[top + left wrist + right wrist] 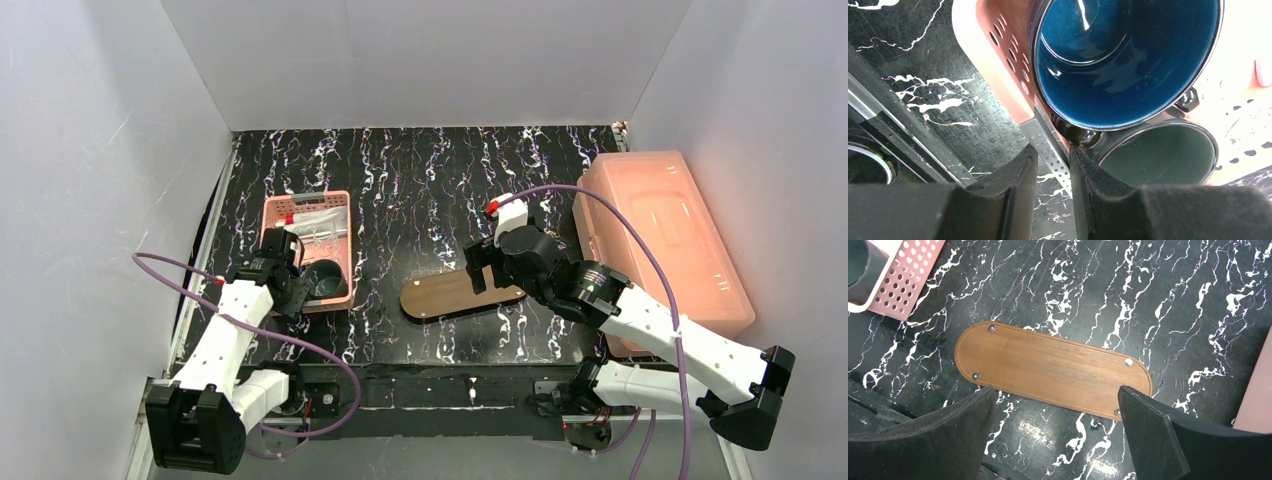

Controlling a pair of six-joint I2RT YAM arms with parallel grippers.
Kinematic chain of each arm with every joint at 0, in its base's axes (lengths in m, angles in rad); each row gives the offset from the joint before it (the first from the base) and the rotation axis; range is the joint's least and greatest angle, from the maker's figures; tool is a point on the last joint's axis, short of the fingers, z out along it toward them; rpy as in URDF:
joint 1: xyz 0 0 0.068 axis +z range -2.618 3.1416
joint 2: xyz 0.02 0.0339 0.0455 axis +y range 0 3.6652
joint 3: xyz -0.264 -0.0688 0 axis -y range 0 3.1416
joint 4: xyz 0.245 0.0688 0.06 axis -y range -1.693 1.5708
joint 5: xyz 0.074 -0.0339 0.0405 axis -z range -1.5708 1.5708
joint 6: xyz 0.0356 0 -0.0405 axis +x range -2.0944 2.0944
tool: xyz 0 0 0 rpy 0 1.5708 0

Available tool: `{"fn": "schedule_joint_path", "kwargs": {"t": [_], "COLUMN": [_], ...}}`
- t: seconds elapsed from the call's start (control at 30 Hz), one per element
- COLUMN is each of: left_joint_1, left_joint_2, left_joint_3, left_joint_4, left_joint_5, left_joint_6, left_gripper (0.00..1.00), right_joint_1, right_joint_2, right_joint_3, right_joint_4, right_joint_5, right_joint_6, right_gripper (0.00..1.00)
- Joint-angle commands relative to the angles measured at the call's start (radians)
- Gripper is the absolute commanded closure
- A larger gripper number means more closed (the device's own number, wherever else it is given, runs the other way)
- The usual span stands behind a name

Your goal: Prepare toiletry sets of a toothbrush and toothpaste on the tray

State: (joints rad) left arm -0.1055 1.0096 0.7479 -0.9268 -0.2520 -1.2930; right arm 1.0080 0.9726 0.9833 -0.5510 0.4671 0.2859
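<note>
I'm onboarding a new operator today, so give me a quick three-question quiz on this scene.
1. True or false: a toothbrush already lies on the tray.
2. Which hand hovers open above the tray? A left, B right.
3. In the left wrist view, what colour is the inside of the upper cup in the pink basket?
Key: 1 false; 2 B, the right hand; 3 blue.
</note>
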Motion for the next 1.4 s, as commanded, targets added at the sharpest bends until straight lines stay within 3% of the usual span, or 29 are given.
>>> {"fn": "schedule_joint_path", "kwargs": {"t": [0.0,0.17,0.7,1.37], "left_joint_1": [0.004,0.005,0.005,0.004], "left_joint_2": [0.007,0.023,0.187,0.498], "left_joint_3": [-0.032,-0.018,0.091,0.392], "left_joint_4": [-0.017,0.007,0.146,0.236], "left_joint_5": [0.004,0.016,0.155,0.413], "left_joint_6": [0.049,0.101,0.321,0.656], "left_gripper": [0.83,1.0,1.0,1.0], "right_joint_1": [0.0,0.0,0.0,0.0], "right_joint_2": [-0.016,-0.023,-0.048,-0.112], "right_joint_3": [-0.017,-0.016,-0.02,-0.013], "right_joint_4": [0.028,0.022,0.004,-0.073], "right_joint_5": [-0.003,-0.002,-0.002,-0.014], "right_joint_6": [0.012,0.015,0.024,0.036], "right_gripper": [0.0,0.0,0.0,0.0]}}
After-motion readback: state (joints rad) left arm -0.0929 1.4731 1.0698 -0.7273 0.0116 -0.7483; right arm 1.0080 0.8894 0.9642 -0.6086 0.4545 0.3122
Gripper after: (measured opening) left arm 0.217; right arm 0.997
